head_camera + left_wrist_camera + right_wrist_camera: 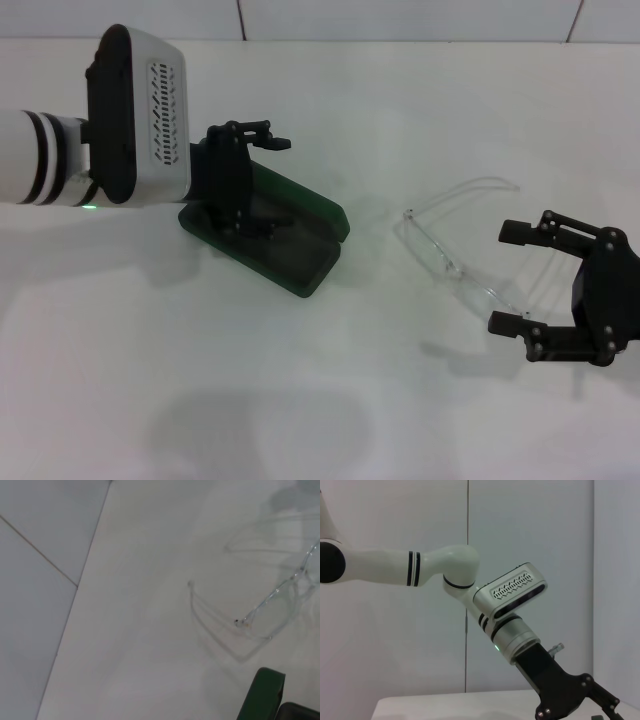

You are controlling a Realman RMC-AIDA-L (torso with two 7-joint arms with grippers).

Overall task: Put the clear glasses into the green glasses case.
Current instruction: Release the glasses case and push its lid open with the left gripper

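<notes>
The green glasses case (300,258) lies open left of the middle of the white table, its lid (312,203) standing up at the back; one green corner (262,695) shows in the left wrist view. My left gripper (268,180) is at the case's left end, open, one finger above the lid and one down in the dark lining. The clear glasses (445,255) (300,572) lie on the table right of the case, arms unfolded toward the far side. Just right of them, my right gripper (515,278) hovers open, its fingers pointing at the lens and holding nothing.
The white table (300,400) runs back to a tiled wall (400,18). In the right wrist view the left arm (510,592) stretches across in front of that wall.
</notes>
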